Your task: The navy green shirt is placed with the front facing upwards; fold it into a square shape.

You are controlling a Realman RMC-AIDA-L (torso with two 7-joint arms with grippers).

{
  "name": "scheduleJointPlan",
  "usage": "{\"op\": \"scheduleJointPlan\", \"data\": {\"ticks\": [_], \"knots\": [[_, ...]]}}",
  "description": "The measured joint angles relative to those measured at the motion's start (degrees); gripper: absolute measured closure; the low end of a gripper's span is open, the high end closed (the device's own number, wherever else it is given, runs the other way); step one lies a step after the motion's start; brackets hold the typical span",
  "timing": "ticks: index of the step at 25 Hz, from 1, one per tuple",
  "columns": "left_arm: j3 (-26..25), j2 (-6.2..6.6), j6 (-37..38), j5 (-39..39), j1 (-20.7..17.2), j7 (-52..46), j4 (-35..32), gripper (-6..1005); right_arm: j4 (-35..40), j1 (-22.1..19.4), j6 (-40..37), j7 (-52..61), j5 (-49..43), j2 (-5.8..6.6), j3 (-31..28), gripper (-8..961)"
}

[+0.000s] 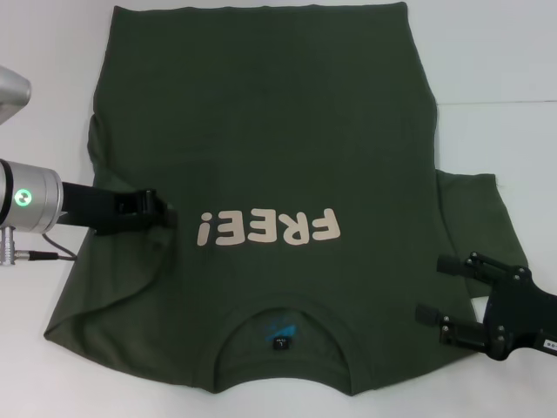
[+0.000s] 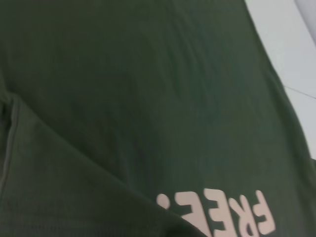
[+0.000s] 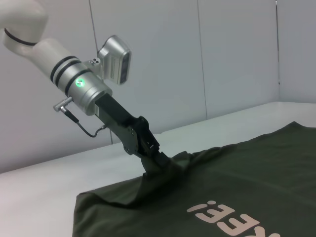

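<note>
The navy green shirt (image 1: 261, 131) lies front up on the white table, collar (image 1: 283, 335) nearest me, and its cream "FREE!" print (image 1: 268, 228) reads upside down. My left gripper (image 1: 164, 213) is raised over the shirt's left side, shut on a fold of the left sleeve cloth. The right wrist view shows this left gripper (image 3: 159, 163) pinching raised fabric. The left wrist view is filled by the shirt (image 2: 148, 98) with a fold edge and part of the print (image 2: 222, 212). My right gripper (image 1: 432, 287) hovers open at the shirt's right edge, below the spread right sleeve (image 1: 474, 205).
The white table (image 1: 52, 348) extends around the shirt on all sides. A dark cable (image 1: 48, 254) hangs from the left wrist. In the right wrist view a pale wall (image 3: 197, 59) stands behind the table.
</note>
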State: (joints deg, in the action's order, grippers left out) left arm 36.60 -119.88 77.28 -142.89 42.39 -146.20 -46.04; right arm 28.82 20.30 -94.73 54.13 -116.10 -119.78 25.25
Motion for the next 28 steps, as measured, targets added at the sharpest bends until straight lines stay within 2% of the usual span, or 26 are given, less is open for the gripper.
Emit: {"op": "scheduleJointPlan", "data": {"ticks": [9, 17, 20, 22, 25, 28], "knots": [[0.2, -0.32, -1.4, 0.2, -0.3, 1.4, 3.3, 956, 0.0, 0.0, -0.2, 0.0, 0.0, 0.00, -0.1, 126], [-0.3, -0.02, -2.6, 5.2, -1.8, 2.3, 6.1, 785, 0.0, 0.1, -0.3, 0.0, 0.0, 0.00, 0.0, 126], [-0.3, 0.57, -3.0, 5.3, -2.3, 2.0, 5.9, 721, 0.0, 0.2, -0.4, 0.0, 0.0, 0.00, 0.0, 126], [-0.5, 1.53, -3.2, 5.3, -2.7, 1.3, 5.9, 679, 0.0, 0.2, -0.4, 0.0, 0.0, 0.00, 0.0, 126], [-3.1, 2.58, -4.9, 4.8, -3.6, 0.0, 5.9, 616, 0.0, 0.3, -0.5, 0.0, 0.0, 0.00, 0.0, 126], [-7.5, 2.79, -6.7, 4.8, -5.0, -0.1, 5.9, 470, 0.0, 0.3, -0.6, 0.0, 0.0, 0.00, 0.0, 126]]}}
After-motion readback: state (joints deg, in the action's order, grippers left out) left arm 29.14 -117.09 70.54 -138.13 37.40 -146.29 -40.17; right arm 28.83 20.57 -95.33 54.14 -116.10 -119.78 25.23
